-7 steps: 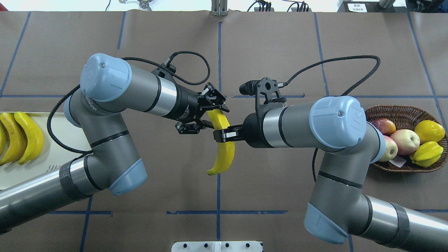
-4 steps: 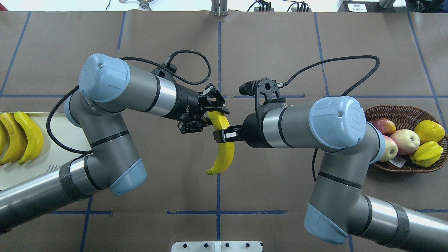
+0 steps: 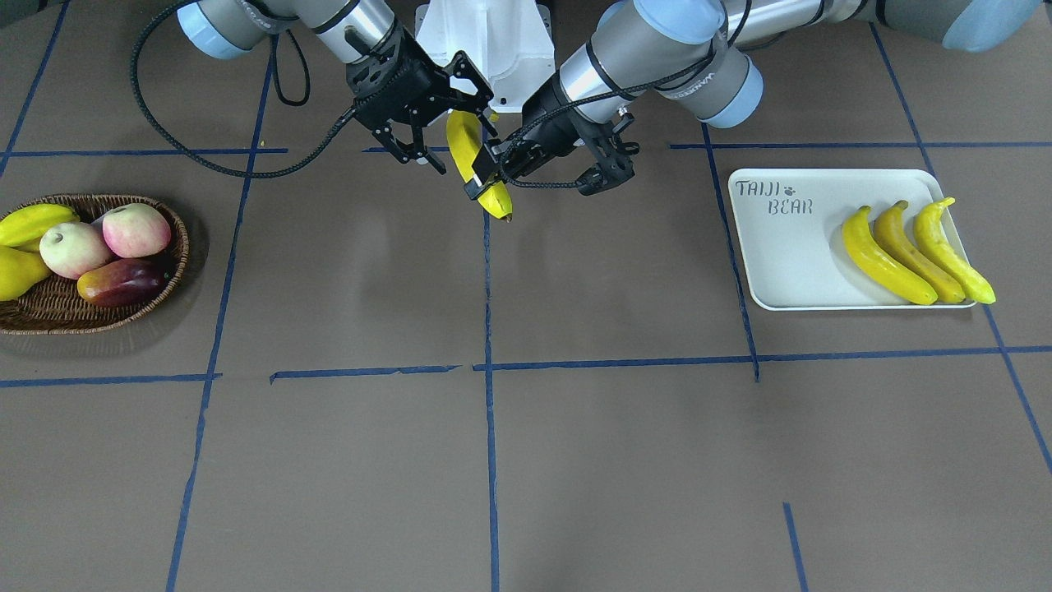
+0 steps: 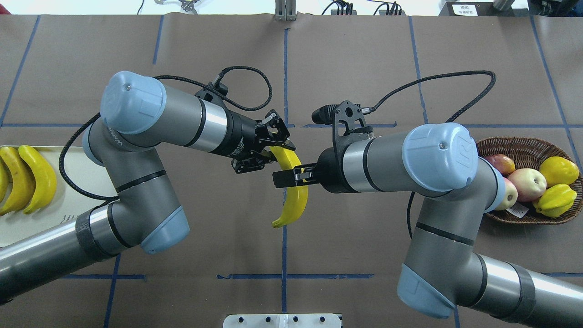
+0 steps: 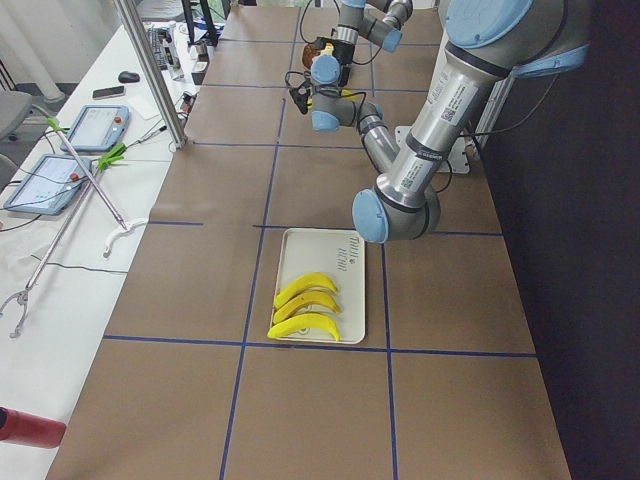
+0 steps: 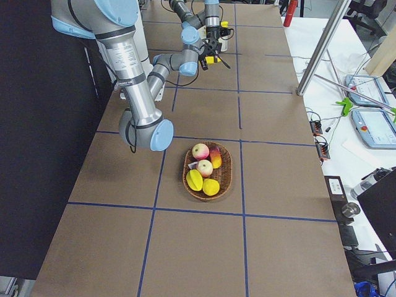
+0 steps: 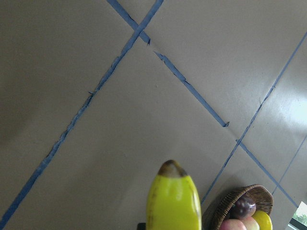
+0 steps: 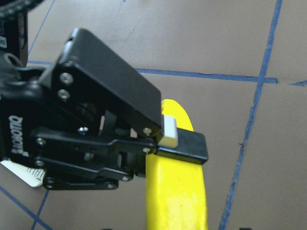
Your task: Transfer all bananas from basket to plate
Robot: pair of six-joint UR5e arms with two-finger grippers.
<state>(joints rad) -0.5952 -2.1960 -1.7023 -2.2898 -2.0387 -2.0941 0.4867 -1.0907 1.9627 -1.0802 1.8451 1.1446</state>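
A yellow banana hangs in mid-air over the table's middle, also seen in the front view. My left gripper is shut on its upper end; the right wrist view shows its fingertips pressed on the banana. My right gripper sits around the banana's middle with its jaws spread, open in the front view. Three bananas lie side by side on the cream plate. The wicker basket holds no banana.
The basket at the table's right end holds two apples, a dark red mango and yellow fruits. The plate lies under my left forearm at the left end. Blue tape lines cross the brown table cover.
My right gripper's jaws have spread off the banana. My left gripper and the banana have barely moved; the banana stays up in the left gripper.
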